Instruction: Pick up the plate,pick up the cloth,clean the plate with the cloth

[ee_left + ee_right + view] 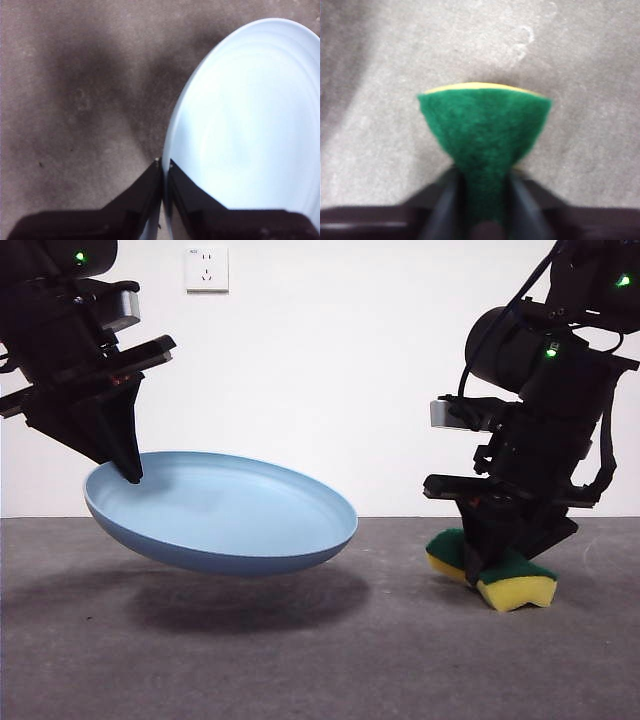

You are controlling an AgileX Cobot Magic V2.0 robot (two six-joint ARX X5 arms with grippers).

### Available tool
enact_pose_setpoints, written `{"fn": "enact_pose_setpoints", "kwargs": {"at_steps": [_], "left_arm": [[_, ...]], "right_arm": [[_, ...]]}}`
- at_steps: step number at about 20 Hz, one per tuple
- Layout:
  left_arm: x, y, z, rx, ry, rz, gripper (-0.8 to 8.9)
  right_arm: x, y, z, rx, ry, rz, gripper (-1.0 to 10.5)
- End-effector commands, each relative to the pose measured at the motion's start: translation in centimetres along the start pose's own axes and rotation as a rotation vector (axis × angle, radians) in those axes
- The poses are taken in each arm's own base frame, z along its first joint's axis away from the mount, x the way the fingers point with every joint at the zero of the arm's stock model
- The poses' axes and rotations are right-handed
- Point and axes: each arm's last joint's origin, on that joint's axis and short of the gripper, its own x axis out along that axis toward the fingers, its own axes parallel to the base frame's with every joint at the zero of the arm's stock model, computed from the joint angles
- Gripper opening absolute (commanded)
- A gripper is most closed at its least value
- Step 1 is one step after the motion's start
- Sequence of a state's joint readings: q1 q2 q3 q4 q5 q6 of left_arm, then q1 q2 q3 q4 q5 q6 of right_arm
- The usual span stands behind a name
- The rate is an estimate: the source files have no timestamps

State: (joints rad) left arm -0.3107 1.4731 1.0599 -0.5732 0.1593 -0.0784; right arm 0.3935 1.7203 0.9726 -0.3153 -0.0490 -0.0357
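Observation:
The light-blue plate [225,510] hangs tilted above the grey table at the left of the front view. My left gripper [128,472] is shut on its left rim and holds it up; the left wrist view shows the jaws pinching the plate's [245,120] edge. The cloth, a yellow sponge with a green scouring layer [510,575], is at the right, squeezed between the jaws of my right gripper [490,565] just above the table. In the right wrist view the green top of the cloth [482,130] is pinched between the jaws.
A grey table surface [320,660] runs across the front. A white wall with a socket [206,269] stands behind. The plate's shadow lies on the table under it.

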Motion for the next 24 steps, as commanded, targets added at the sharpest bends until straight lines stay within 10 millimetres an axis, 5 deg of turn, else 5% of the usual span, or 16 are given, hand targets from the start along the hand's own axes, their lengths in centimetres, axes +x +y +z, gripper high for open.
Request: {"fn": "enact_pose_setpoints", "kwargs": {"at_steps": [1, 5, 14, 24], "left_arm": [[0.2, -0.1, -0.2, 0.007, 0.007, -0.004, -0.09], [0.2, -0.4, -0.2, 0.018, -0.002, 0.018, -0.09], [0.6, -3.0, -0.1, 0.045, -0.038, -0.015, -0.09], [0.8, -7.6, -1.0, 0.101, -0.006, -0.185, -0.09]], "right_arm": [[0.3, 0.0, 0.0, -0.007, 0.005, 0.003, -0.1], [-1.7, 0.7, 0.8, 0.054, -0.063, 0.042, -0.1], [-10.4, 5.7, 1.6, 0.059, -0.298, 0.260, -0.1], [-9.9, 10.9, 0.6, -0.066, -0.286, 0.192, -0.1]]}}
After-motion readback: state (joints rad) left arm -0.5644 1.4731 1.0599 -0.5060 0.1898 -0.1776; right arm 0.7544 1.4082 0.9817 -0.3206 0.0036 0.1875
